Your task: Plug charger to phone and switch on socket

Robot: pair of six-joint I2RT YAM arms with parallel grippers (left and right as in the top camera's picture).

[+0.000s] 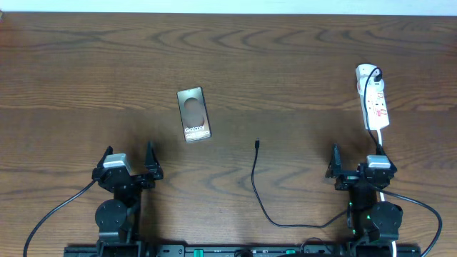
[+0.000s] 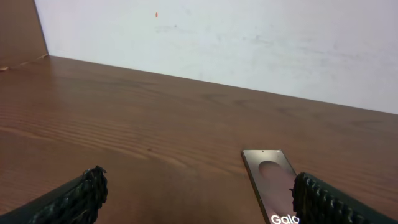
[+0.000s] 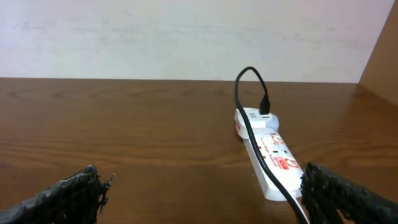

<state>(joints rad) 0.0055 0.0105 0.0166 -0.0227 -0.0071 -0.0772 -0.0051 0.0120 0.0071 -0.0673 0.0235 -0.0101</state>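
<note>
The bronze-grey phone (image 1: 194, 114) lies flat, screen up, left of the table's middle; the left wrist view shows it (image 2: 268, 178) just inside the right finger. The white socket (image 1: 373, 96) lies at the far right, also seen close in the right wrist view (image 3: 268, 155). The charger's black plug (image 3: 265, 116) sits in the socket's far end. Its thin cable (image 1: 258, 187) loops along the front, and the connector tip (image 1: 257, 144) rests on bare wood between phone and socket. My left gripper (image 1: 128, 163) and right gripper (image 1: 355, 161) both stand open and hold nothing, near the front edge.
A pale wall (image 2: 249, 43) rises behind the brown wooden table (image 1: 285, 57). The socket's white cord (image 1: 380, 187) and thicker black robot cables (image 1: 61, 207) run by the arm bases at the front.
</note>
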